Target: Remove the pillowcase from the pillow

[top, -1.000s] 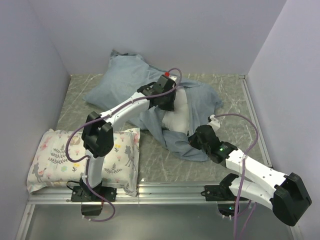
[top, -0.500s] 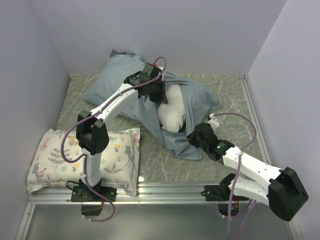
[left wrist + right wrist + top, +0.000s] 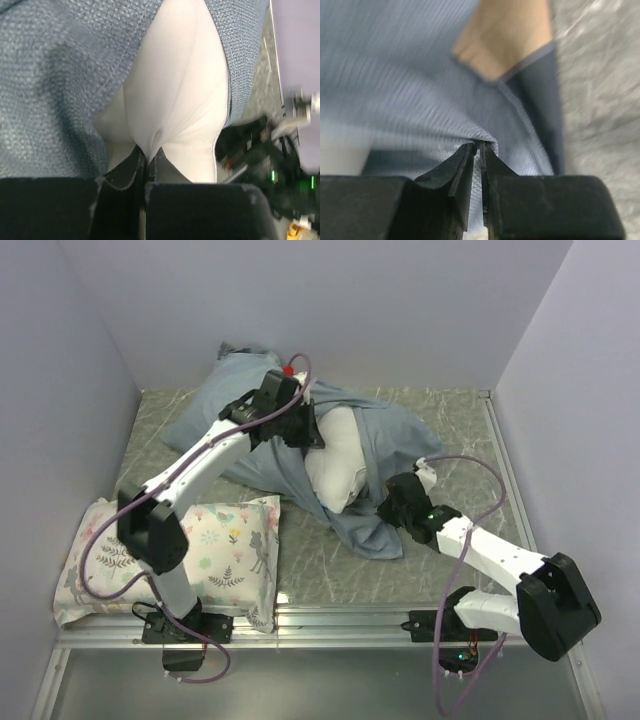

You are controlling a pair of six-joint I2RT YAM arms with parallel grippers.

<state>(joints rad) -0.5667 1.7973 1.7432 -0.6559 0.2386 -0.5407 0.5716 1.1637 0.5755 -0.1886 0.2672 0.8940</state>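
Marbled grey table (image 3: 455,440) carries the slate-blue pillowcase (image 3: 225,415), bunched toward the back left. More of the white pillow (image 3: 335,455) bulges from its opening than half a second ago. The deer-print pillow (image 3: 215,545) lies unmoved at near left. The left gripper (image 3: 147,156), pinched on pillow fabric, has drawn back-left. The right gripper (image 3: 481,147) stays clamped on the pillowcase's near hem.

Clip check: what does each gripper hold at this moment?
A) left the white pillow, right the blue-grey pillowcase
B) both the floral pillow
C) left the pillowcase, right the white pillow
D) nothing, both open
A: the left wrist view shows the left gripper shut on a pinch of the white pillow, and the right wrist view shows the right gripper shut on the pillowcase cloth.
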